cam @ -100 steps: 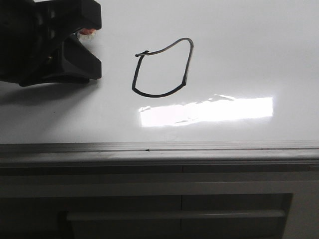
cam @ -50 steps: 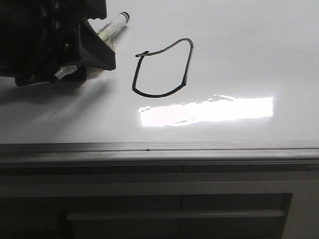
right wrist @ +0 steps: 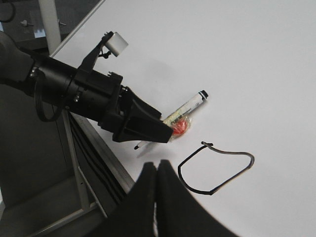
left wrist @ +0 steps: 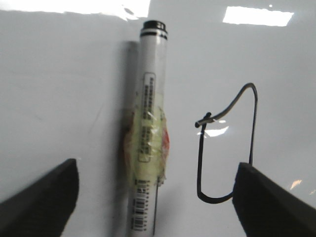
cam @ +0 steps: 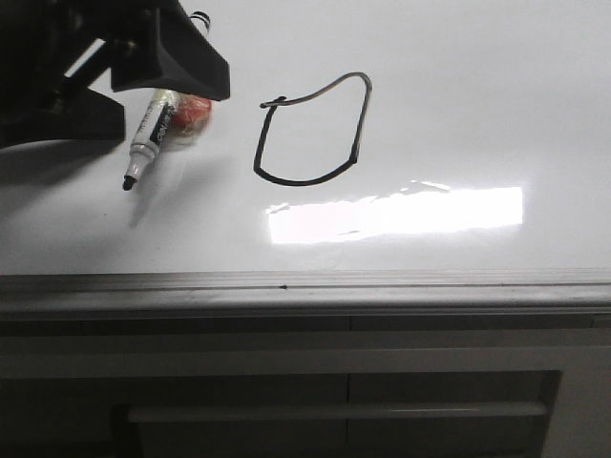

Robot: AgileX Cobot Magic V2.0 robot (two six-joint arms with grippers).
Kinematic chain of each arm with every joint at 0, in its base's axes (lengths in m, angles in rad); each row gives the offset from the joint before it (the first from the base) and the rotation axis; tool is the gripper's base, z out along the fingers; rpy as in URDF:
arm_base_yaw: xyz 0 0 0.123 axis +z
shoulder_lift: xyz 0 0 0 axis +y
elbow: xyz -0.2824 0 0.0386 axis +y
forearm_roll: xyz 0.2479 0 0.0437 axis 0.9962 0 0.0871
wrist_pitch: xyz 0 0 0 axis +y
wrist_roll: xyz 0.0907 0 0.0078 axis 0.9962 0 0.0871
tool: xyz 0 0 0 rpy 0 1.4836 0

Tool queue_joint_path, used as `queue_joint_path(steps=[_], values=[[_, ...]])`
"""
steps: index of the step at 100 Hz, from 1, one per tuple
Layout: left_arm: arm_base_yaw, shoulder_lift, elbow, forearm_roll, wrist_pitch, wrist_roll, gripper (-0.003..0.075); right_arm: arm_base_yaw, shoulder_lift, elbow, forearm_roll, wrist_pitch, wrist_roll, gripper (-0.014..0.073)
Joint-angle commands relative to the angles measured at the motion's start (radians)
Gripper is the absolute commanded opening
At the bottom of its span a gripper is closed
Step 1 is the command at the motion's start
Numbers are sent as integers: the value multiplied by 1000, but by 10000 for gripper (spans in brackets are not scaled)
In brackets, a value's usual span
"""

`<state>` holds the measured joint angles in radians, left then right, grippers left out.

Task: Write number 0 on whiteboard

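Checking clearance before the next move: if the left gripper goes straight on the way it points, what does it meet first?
Most likely the marker, lying on the whiteboard between the open jaws of the left gripper. Depth is unclear.

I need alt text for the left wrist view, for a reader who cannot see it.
A marker lies flat on the whiteboard between the wide-open fingers of the left tool, untouched by them. Beside it is the number 0, a lopsided black loop. Yellowish and red tape wraps the marker's middle.
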<state>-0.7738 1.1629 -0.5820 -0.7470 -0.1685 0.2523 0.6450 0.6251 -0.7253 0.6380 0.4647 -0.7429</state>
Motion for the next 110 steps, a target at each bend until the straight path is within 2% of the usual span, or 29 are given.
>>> queue_joint_path(steps=[1, 11, 28, 38, 47, 58, 67, 110], values=[[5, -79, -20, 32, -53, -2, 600, -9, -4, -24, 26, -75, 2, -67], [5, -170, -20, 36, -54, 33, 557, -9, -11, -24, -31, -101, 2, -67], [5, -354, -20, 38, 17, 253, 345, -9, -68, 11, -214, -108, 2, -67], [5, -482, -20, 58, 151, 349, 154, -9, -145, 92, -247, -144, 2, -67], [5, -588, -20, 84, 301, 390, -20, -9, -230, 185, -247, -236, 2, -67], [5, -685, -20, 108, 436, 390, -20, -9, -323, 323, -245, -387, 2, -67], [5, -735, -20, 108, 489, 390, -20, -9, -386, 413, -245, -454, 2, -67], [5, -776, -20, 104, 524, 390, -20, -9, -438, 463, -245, -465, 2, -69]])
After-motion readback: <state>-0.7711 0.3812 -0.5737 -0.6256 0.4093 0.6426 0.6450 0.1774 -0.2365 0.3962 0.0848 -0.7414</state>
